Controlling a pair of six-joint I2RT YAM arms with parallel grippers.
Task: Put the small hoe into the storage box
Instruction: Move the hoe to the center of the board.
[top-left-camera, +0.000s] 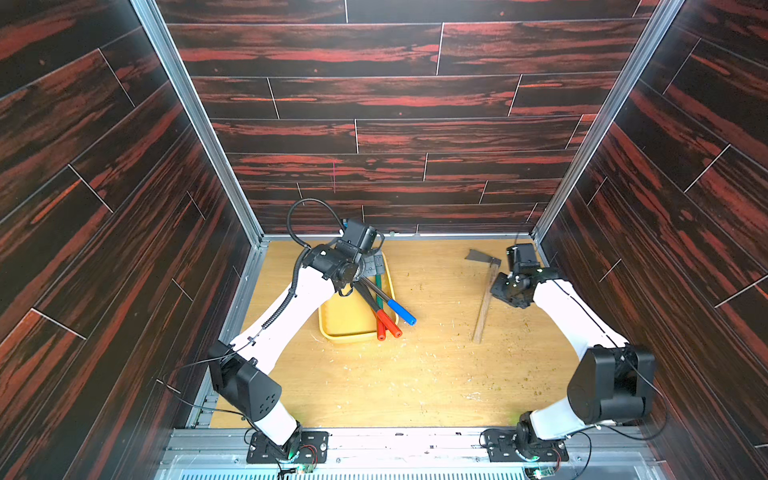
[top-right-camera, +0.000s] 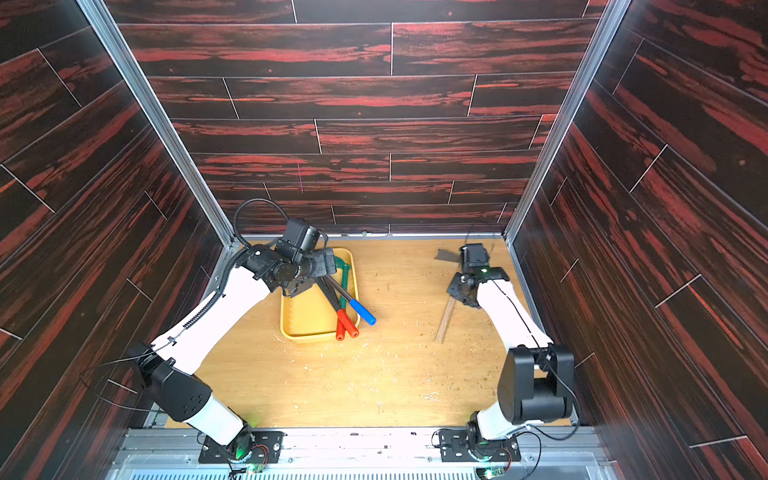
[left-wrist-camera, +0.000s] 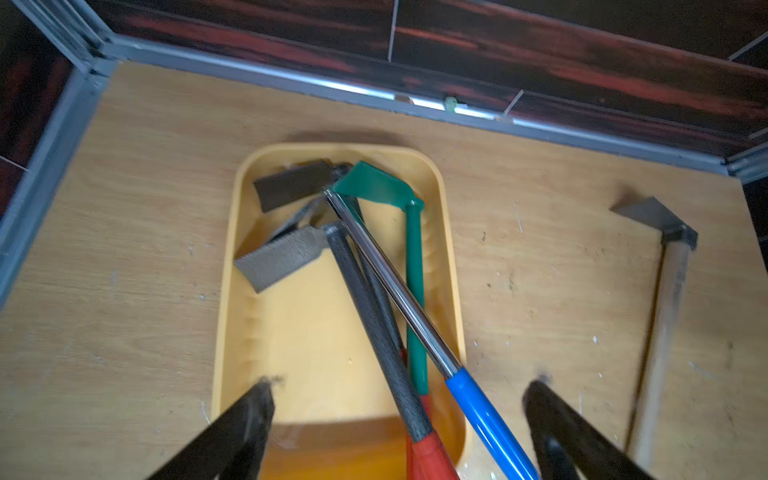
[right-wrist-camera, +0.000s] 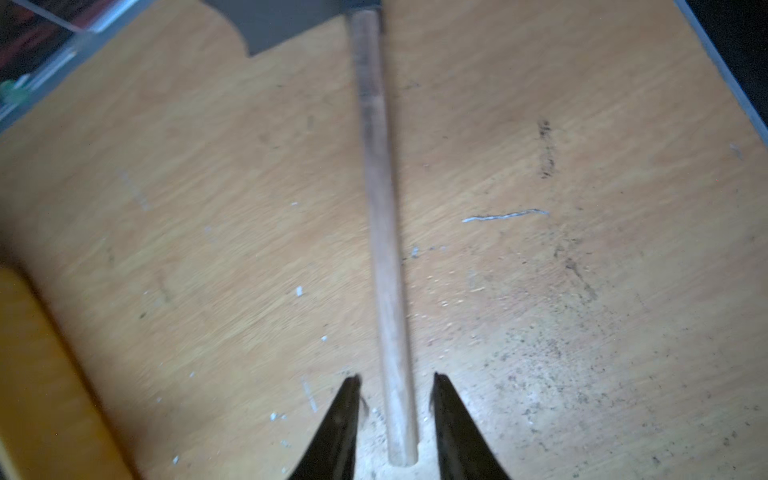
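Observation:
The small hoe (top-left-camera: 485, 305) has a pale wooden handle and a grey blade, and it lies flat on the table at the right (top-right-camera: 445, 320). My right gripper (right-wrist-camera: 395, 376) stands over its handle (right-wrist-camera: 382, 208), slightly open. One finger is on each side, with a thin gap between each finger and the wood. The storage box (top-left-camera: 353, 337) is a shallow yellow tray at the left (top-right-camera: 307, 337). Above it my left gripper (left-wrist-camera: 399, 382) is wide open and holds nothing. The left wrist view shows the hoe (left-wrist-camera: 660, 332) off to the side of the box (left-wrist-camera: 226, 332).
Several other hoes lie crossed in the box: a green one (left-wrist-camera: 374, 187), a chrome one with a blue grip (left-wrist-camera: 478, 399) and dark ones with red grips (left-wrist-camera: 428, 453). Their grips (top-left-camera: 401, 311) stick out over the near rim. Dark panel walls close in three sides. Wood chips litter the table.

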